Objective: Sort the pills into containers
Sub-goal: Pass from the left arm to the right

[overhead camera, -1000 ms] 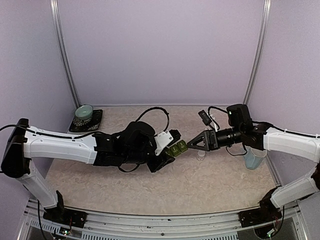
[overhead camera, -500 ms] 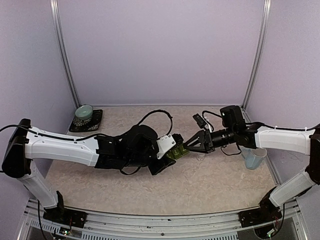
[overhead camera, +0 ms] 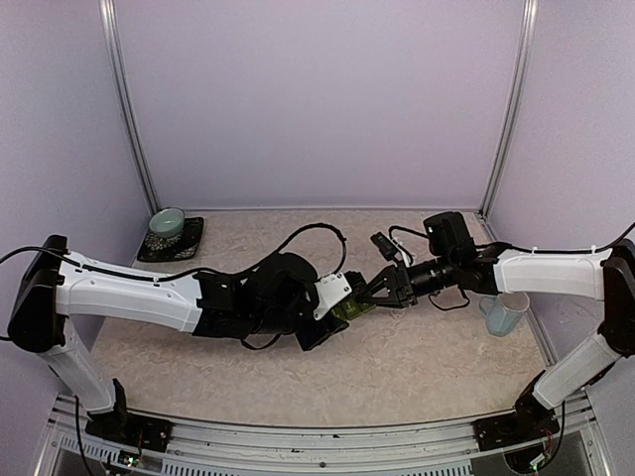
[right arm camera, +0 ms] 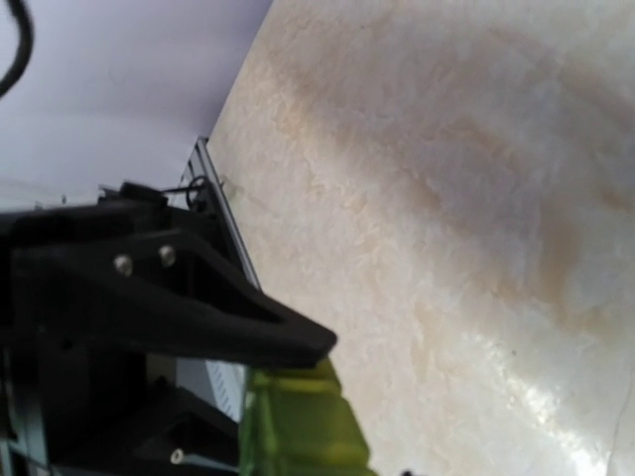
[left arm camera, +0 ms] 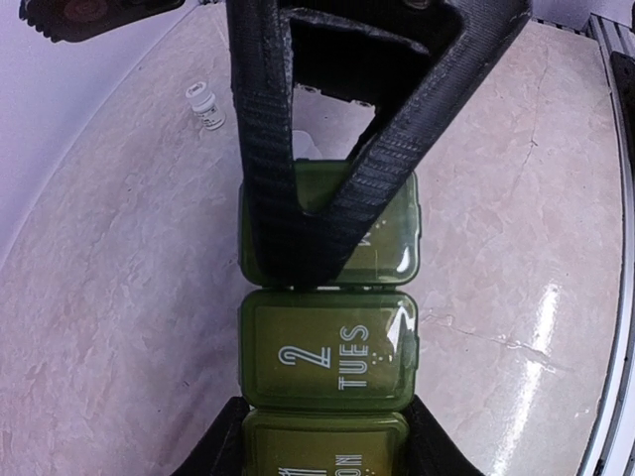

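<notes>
The left gripper (overhead camera: 340,303) holds the dark green containers (overhead camera: 349,309) over the table (overhead camera: 417,382); the right gripper (overhead camera: 363,300) meets their end, jaws still partly open. A pale blue mug (overhead camera: 504,315) stands right, a bowl (overhead camera: 167,222) far left.

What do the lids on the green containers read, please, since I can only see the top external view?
Observer: In the left wrist view, the middle lid of the containers reads 2 TUES.
Operator: Thank you. Where exactly does the right gripper touch them?
Observer: The right gripper has one V-shaped finger over the far compartment, beyond TUES.
Operator: Is anything hidden behind the arms?
Observer: Yes, a small white vial sits on the table beyond the containers.
</notes>
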